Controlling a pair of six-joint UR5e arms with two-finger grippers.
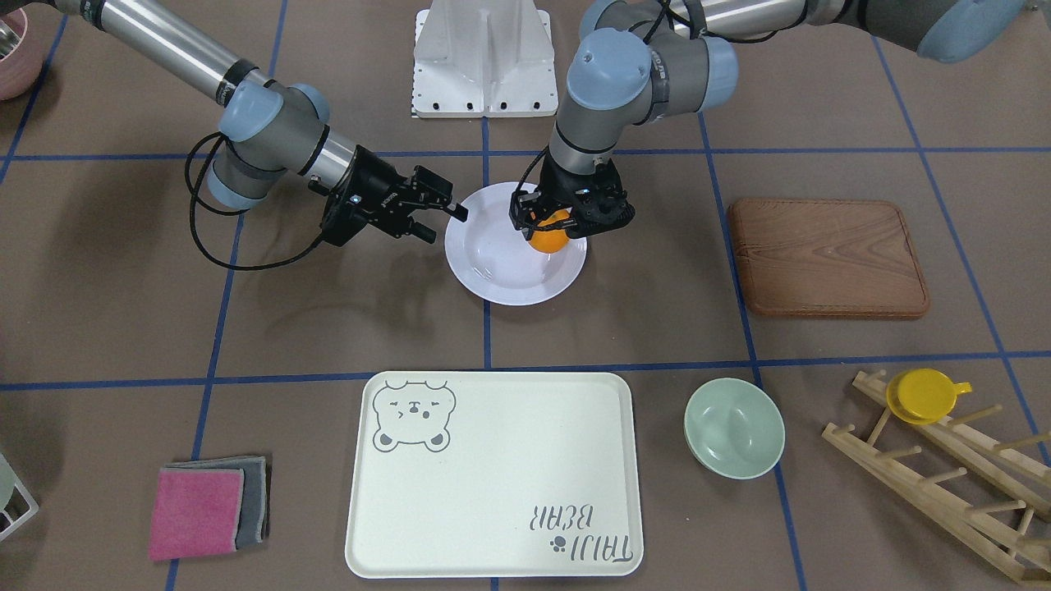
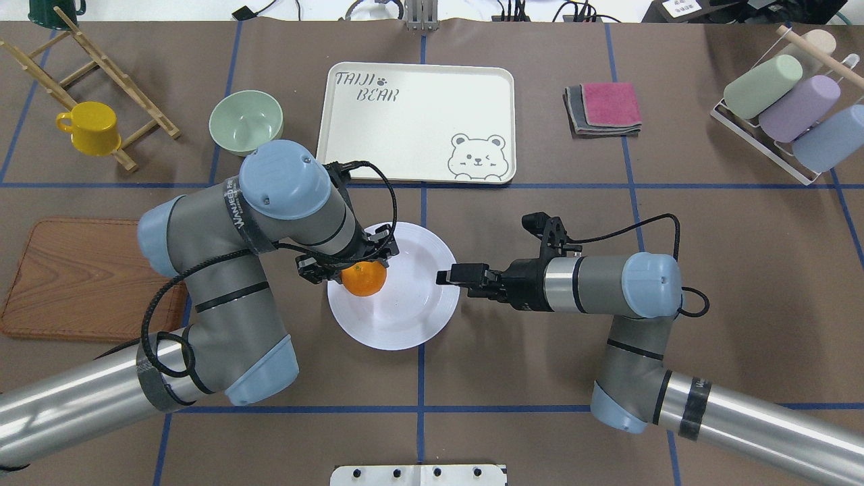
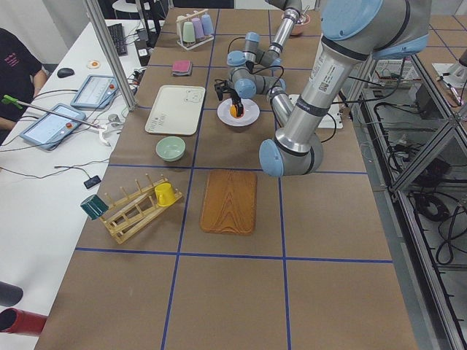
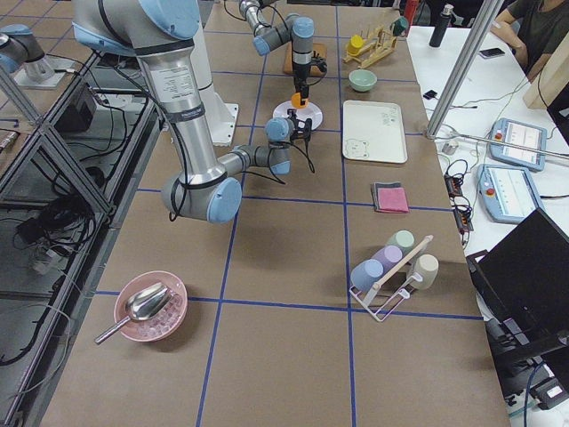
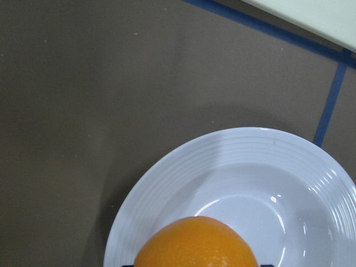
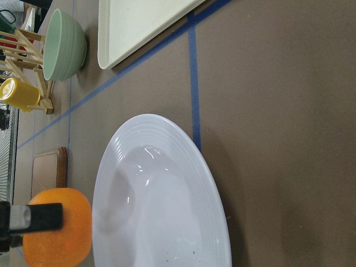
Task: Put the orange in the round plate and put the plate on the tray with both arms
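The orange (image 1: pixel 548 238) hangs in my left gripper (image 1: pixel 548 226), which is opening around it, over the round plate's (image 1: pixel 501 267) part nearest the robot's left. Overhead, the orange (image 2: pixel 364 280) covers the plate's (image 2: pixel 405 307) left rim, and the left wrist view looks past the orange (image 5: pixel 197 245) into the white plate (image 5: pixel 250 183). My right gripper (image 1: pixel 445 224) is open and slants down at the opposite rim, one fingertip (image 1: pixel 458 213) at the edge; contact cannot be judged. The bear tray (image 1: pixel 493 476) lies bare beyond the plate.
A wooden board (image 1: pixel 825 256) lies on the robot's left. A green bowl (image 1: pixel 733 427) sits beside the tray, and a yellow cup (image 1: pixel 924 394) hangs on a wooden rack (image 1: pixel 944 476). Folded pink and grey cloths (image 1: pixel 205 509) lie at the tray's other side.
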